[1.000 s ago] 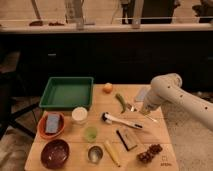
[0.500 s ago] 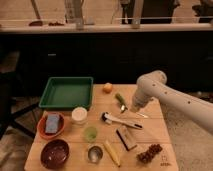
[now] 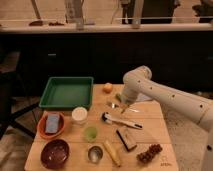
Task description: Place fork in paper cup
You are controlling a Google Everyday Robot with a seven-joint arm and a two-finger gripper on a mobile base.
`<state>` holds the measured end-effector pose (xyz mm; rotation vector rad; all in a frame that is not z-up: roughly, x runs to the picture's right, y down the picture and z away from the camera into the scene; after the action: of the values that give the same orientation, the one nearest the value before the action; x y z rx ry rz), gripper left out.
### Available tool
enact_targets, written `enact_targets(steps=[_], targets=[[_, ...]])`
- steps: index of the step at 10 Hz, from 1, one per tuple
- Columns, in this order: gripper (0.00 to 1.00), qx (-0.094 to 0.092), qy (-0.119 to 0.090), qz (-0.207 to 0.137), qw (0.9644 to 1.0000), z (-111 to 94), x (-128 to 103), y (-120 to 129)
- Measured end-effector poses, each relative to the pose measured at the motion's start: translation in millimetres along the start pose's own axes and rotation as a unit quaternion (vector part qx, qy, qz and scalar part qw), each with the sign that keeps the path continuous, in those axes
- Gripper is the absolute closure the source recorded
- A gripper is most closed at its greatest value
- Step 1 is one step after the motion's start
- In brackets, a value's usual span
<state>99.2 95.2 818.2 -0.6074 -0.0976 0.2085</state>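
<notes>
Table: pale wooden slatted tabletop, with a dark counter behind it.
Arm: white jointed robot arm reaching in from the right edge and bending downward over the table's back right part.
Gripper: the arm's gripper hangs low over the table, holding the fork, in front of the small round orange fruit.
Gripper's hold: it is closed and has hold of the fork.
Fork: slim silver metal fork held in the gripper above the wood, its handle pointing right.
Paper cup: short white-cream cylindrical cup standing upright near the front right corner of the green rectangular plastic tray, well apart from the fork and to its left.
Between them: white-handled brush with a black head, lying just in front of the fork.
Near the cup: small translucent green cup just in front of it, and an orange bowl holding a blue sponge to its left.
</notes>
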Motion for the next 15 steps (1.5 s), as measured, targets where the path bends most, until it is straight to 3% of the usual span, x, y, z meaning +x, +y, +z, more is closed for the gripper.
enact_targets(steps=[4, 9, 15], targets=[[1.00, 0.007, 0.004, -0.052, 0.9986, -10.2, -34.5, 1.2], [1.00, 0.013, -0.001, -0.122, 0.9925, -22.0, -89.5, 12.7], [1.00, 0.015, 0.002, -0.121, 0.9925, -22.1, -86.3, 11.6]])
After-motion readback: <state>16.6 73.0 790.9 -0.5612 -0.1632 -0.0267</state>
